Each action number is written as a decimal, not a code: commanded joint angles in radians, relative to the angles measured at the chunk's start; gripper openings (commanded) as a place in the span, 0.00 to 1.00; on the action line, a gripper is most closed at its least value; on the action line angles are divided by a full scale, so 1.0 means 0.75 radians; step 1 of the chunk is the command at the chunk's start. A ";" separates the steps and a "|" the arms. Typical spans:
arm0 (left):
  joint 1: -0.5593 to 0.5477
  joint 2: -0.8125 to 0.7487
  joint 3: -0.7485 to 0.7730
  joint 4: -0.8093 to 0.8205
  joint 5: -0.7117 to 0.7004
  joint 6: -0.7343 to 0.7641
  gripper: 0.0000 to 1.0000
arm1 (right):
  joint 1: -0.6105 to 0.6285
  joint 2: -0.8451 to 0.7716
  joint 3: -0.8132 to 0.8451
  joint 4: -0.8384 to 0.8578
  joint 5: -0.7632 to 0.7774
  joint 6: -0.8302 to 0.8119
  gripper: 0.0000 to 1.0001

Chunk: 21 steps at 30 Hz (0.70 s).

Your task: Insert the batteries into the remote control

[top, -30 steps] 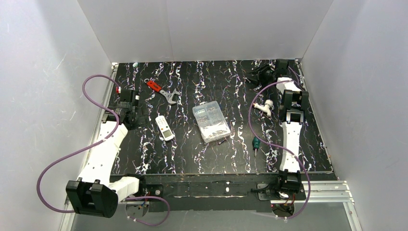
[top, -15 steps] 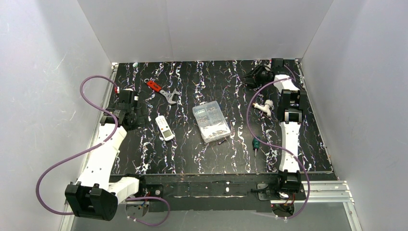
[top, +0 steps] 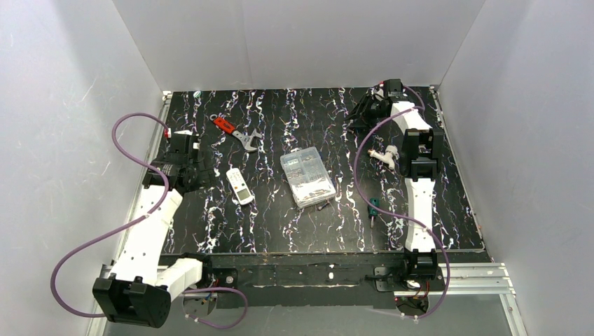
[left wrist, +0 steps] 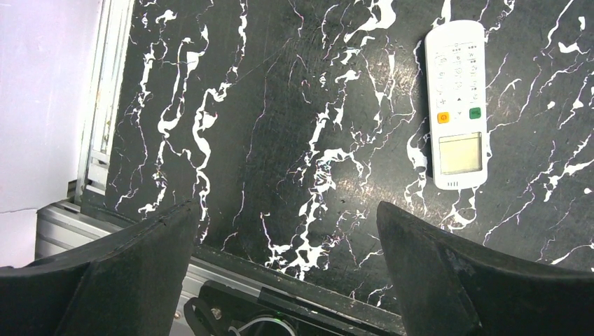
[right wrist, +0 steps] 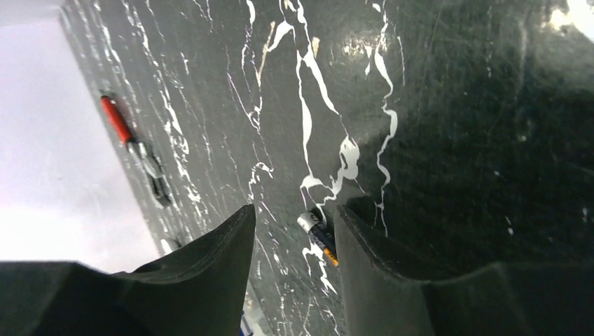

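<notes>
The white remote control (top: 239, 185) lies face up on the black marbled table, left of centre; its display, small buttons and orange mark show in the left wrist view (left wrist: 458, 105). My left gripper (top: 186, 168) hovers just left of it, open, with nothing between the fingers (left wrist: 285, 210). One battery (right wrist: 316, 234), dark with a silver end and an orange band, lies on the table at the far right. My right gripper (right wrist: 295, 213) is open around it, with the battery close beside one finger (right wrist: 364, 238). From above, the right gripper (top: 364, 112) hides the battery.
A clear compartment box (top: 307, 178) sits mid-table. A red-handled wrench (top: 235, 133) (right wrist: 133, 143) lies at the far left. A white fitting (top: 385, 154) and a green screwdriver (top: 372, 208) lie beside the right arm. White walls enclose the table.
The right gripper has moved left along the far edge and its jaws have narrowed. The left arm has shifted slightly toward the near side, gripper still open.
</notes>
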 commanded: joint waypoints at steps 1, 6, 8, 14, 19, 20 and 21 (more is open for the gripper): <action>-0.003 -0.047 -0.026 -0.114 -0.006 -0.008 0.99 | 0.015 -0.120 0.023 -0.187 0.162 -0.240 0.55; -0.003 -0.077 -0.042 -0.124 0.004 -0.018 0.99 | 0.069 -0.146 0.046 -0.298 0.311 -0.382 0.56; -0.003 -0.093 -0.050 -0.127 0.007 -0.019 1.00 | 0.092 -0.150 0.048 -0.326 0.355 -0.429 0.56; -0.003 -0.115 -0.065 -0.129 0.014 -0.021 0.99 | 0.170 -0.162 0.046 -0.390 0.455 -0.578 0.59; -0.003 -0.134 -0.082 -0.130 0.009 -0.020 0.99 | 0.212 -0.160 0.033 -0.409 0.553 -0.629 0.59; -0.003 -0.137 -0.084 -0.130 0.007 -0.018 0.99 | 0.217 -0.157 0.035 -0.416 0.572 -0.634 0.57; -0.003 -0.141 -0.087 -0.131 0.004 -0.015 1.00 | 0.222 -0.154 0.037 -0.423 0.591 -0.641 0.56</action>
